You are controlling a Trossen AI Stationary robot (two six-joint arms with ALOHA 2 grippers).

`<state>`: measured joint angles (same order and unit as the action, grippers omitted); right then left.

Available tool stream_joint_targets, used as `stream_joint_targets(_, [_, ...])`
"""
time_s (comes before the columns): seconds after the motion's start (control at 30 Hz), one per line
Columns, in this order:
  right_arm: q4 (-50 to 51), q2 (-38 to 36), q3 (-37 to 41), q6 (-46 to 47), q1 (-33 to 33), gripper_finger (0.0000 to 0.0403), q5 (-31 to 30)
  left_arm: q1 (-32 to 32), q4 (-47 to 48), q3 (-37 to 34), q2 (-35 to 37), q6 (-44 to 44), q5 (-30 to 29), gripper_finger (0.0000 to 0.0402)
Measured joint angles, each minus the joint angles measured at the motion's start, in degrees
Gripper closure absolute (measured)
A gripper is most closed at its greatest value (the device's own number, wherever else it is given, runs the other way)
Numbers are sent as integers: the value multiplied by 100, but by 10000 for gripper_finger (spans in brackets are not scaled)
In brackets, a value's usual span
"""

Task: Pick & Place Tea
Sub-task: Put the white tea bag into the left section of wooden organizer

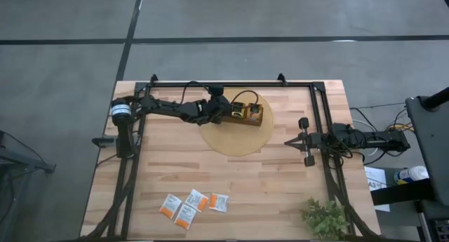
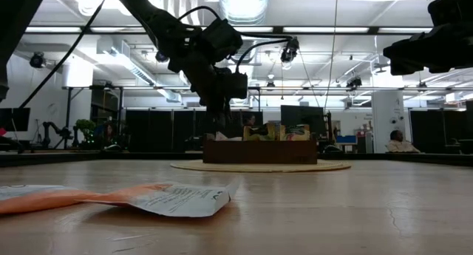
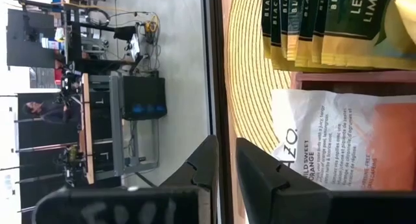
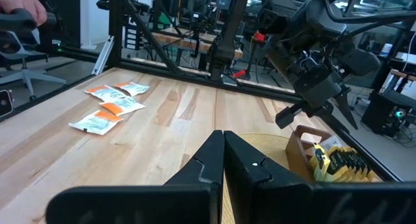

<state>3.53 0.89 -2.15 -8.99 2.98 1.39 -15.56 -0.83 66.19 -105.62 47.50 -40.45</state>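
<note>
Four flat white-and-orange paper tea packets (image 1: 192, 206) lie loose near the front edge of the pale plank table (image 1: 280, 186). More packets stand in the brown wooden tray (image 1: 242, 116) on a round woven mat (image 1: 235, 140). Left gripper (image 1: 216, 110) hovers at the tray's end, fingers slightly parted, empty. Right gripper (image 1: 306, 141) waits at the right side, fingers together. Potted plant (image 1: 324, 218) is partly cut off.

We see white-and-orange packets (image 1: 191, 206) near the pale wood table's (image 1: 280, 193) front edge, yellow-green packets with dark panels (image 1: 245, 110) in the brown tray (image 1: 257, 119), a tan woven mat (image 1: 235, 140), black arms, a green plant (image 1: 324, 218).
</note>
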Motion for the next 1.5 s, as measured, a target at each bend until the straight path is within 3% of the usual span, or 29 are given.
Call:
stream_joint_targets(0.13, [1, 2, 1, 0, 0, 394, 0, 7, -1, 0, 0, 53, -53, 353])
stream_joint_targets(0.37, [0, 0, 1, 0, -2, 394, 0, 272, 125, -1, 374, 5, -903, 352])
stream_joint_targets(0.57, [0, 0, 2, 0, -2, 394, -2, 794, 1144, 4, 1088, -802, -909, 353])
stream_joint_targets(0.9, [0, 0, 0, 0, -2, 394, -2, 2101, 3522, 7, 2245, -3494, -589, 361])
stream_joint_targets(1.1, [0, 0, 0, 0, 0, 394, 0, 2903, 4496, 7, 2685, -4793, -520, 396])
stream_joint_targets(1.27, [2, 2, 0, -1, -2, 394, -1, 3650, 5125, 7, 2920, -5885, 59, 401])
stream_joint_targets(1.5, [0, 0, 2, 0, 0, 394, 0, 5007, 5684, 7, 3124, -6111, 727, 401])
